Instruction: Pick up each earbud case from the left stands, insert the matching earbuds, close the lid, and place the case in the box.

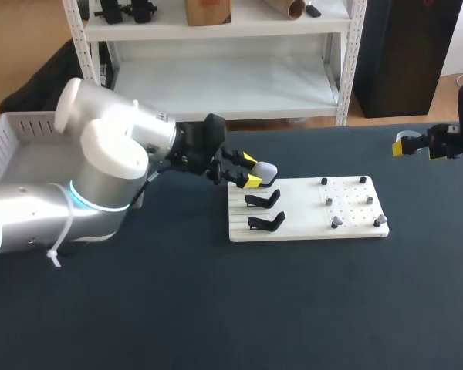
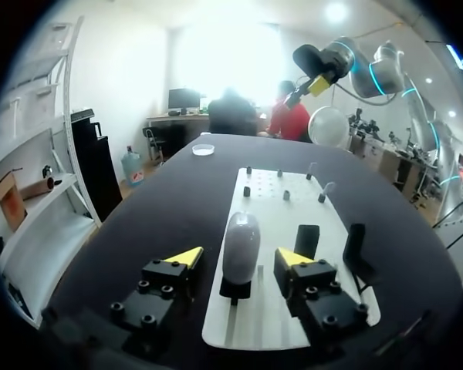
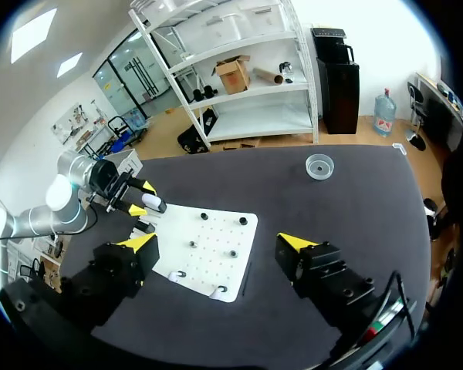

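- Bench (image 1: pixel 216 308): carries a white board (image 1: pixel 301 210), with the box (image 1: pixel 15 127) at its left edge.
- Box: behind the left arm (image 1: pixel 100 169); no case shows in the part in view.
- Board: three black stands on its left half, pegs on its right half.
- Left gripper (image 1: pixel 251 171): open, one finger on each side of the case (image 2: pixel 241 243), with gaps on both sides.
- Case: sits on the far stand with its lid shut. Its long axis runs straight ahead along the fingers, so closing the gripper should suffice.
- Right gripper (image 3: pixel 217 245): open and holding nothing, well apart at the bench's right edge; the left arm is far nearer.
- Other two stands (image 1: pixel 264 200): bare.
- Earbuds (image 1: pixel 336 222): small pale pieces on the near pegs.
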{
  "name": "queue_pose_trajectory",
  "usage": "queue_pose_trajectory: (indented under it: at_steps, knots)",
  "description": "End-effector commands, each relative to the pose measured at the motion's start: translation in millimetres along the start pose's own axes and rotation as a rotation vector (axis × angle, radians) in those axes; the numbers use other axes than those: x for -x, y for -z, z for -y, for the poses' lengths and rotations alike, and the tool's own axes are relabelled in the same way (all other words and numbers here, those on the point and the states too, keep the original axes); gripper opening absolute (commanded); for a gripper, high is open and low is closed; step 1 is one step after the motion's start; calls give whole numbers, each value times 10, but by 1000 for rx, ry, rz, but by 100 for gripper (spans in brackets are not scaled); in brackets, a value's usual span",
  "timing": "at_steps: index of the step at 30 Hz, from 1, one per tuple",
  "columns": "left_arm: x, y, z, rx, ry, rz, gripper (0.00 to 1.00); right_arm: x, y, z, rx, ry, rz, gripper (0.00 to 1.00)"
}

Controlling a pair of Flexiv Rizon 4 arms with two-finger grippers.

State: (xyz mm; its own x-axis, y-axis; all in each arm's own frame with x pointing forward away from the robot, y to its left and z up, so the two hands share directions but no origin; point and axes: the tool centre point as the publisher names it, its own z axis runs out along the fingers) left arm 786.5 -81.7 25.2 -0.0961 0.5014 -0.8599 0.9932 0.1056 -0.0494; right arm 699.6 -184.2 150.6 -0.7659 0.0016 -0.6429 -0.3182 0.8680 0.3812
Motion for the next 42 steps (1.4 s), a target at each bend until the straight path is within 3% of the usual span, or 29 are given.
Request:
queue_pose_trajectory:
  at_steps: [1, 16, 19, 22, 31, 42]
  knots:
    - [-19, -70, -83, -16, 0, 4, 58, 0, 0, 7, 3, 1, 0, 100]
    - [-59, -192, -91, -42, 11, 15, 45, 0, 0, 7, 3, 1, 0, 100]
    - [-52, -205, -93, -45, 11, 17, 31, 0, 0, 7, 3, 1, 0, 100]
    - [-44, -204, -89, -48, 8, 17, 0, 0, 0, 7, 3, 1, 0, 100]
    - [19, -85, -14, -65, -6, 46, 0, 0, 0, 7, 3, 1, 0, 100]
    - [386, 258, 207, -46, -43, 47, 0, 0, 0, 7, 3, 1, 0, 100]
